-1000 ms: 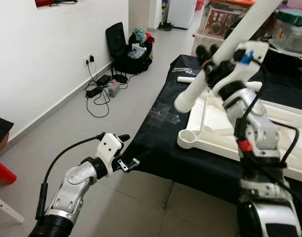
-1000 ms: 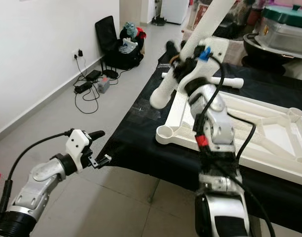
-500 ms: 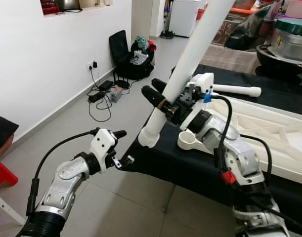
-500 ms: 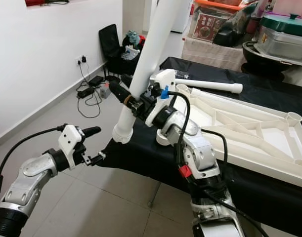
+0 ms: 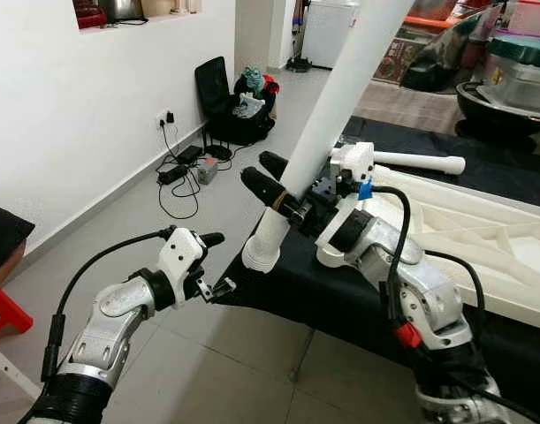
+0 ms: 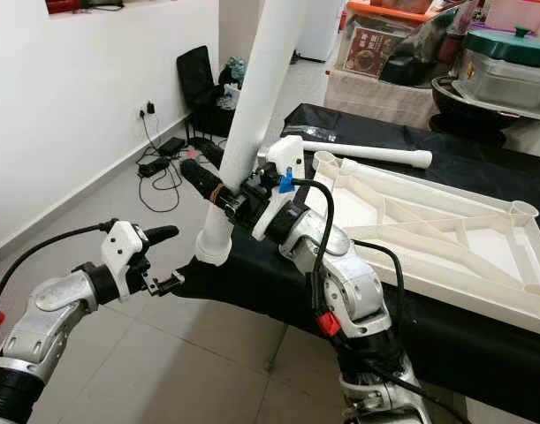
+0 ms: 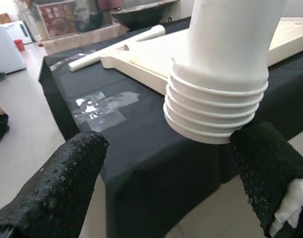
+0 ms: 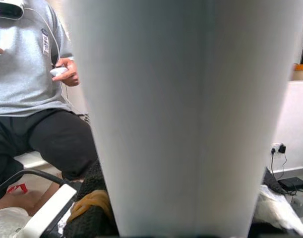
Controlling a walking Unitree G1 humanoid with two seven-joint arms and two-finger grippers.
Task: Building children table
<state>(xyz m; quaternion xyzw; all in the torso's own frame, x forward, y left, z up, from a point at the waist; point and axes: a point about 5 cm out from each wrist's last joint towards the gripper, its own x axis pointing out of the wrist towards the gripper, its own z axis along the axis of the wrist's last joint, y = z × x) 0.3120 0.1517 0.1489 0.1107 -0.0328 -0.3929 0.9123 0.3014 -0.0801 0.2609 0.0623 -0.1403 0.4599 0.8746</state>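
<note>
Right claw (image 5: 271,181) is clenched on the white table leg (image 5: 327,131), which you hold tilted, its upper end out of frame and its ribbed threaded end (image 7: 214,111) hanging just off the corner of the desk (image 5: 340,291), above the floor. Your right arm reaches forward and across to the left, elbow bent, the forearm passing over the desk's near edge.

Left claw (image 7: 156,183) is released, its two black fingers (image 7: 54,191) spread wide, one on each side below the threaded end; contact between them and the leg cannot be told. Your left arm is extended forward and low, the wrist turned in toward the desk corner.

White tabletop frame (image 6: 429,231) lies flat on the black cloth of the desk. A second white leg (image 6: 367,153) lies beyond it.

Person (image 8: 27,74) in a grey shirt and dark trousers sits in the right wrist view, holding a small device.
</note>
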